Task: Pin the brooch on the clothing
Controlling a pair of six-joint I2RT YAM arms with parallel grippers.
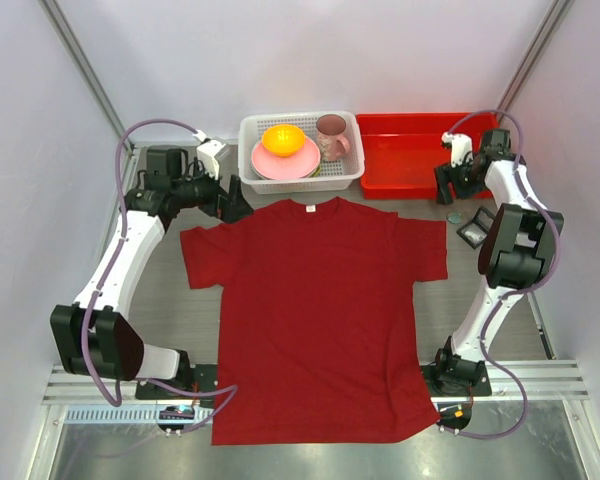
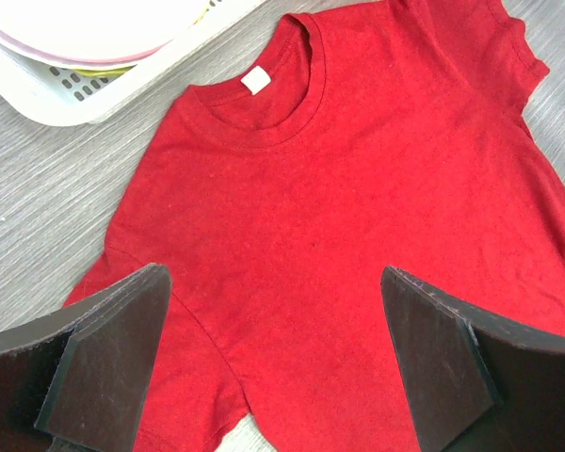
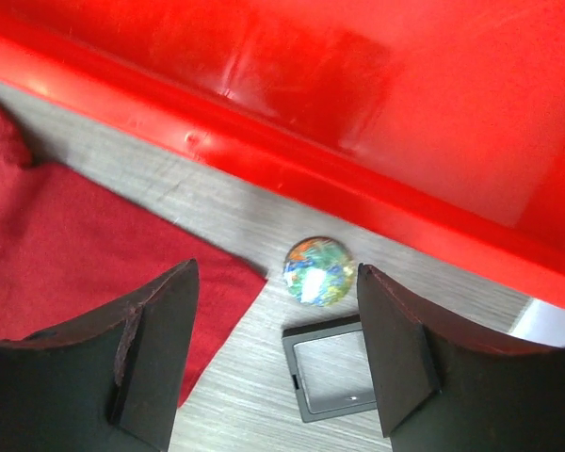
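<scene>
Lying upper centre, the plain white label (image 2: 256, 79) marks the T-shirt (image 2: 358, 217) collar; left gripper (image 2: 273, 278) and right gripper (image 3: 276, 273) gape, released (brooch (image 3: 318, 271) centre-frame, beside red tray (image 3: 358, 94)).

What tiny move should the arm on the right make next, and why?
Probably lower the right end effector and close on the brooch. Its jaws stand open above the brooch, which lies on the table between the red tray and a small grey box, not yet on the shirt.
</scene>
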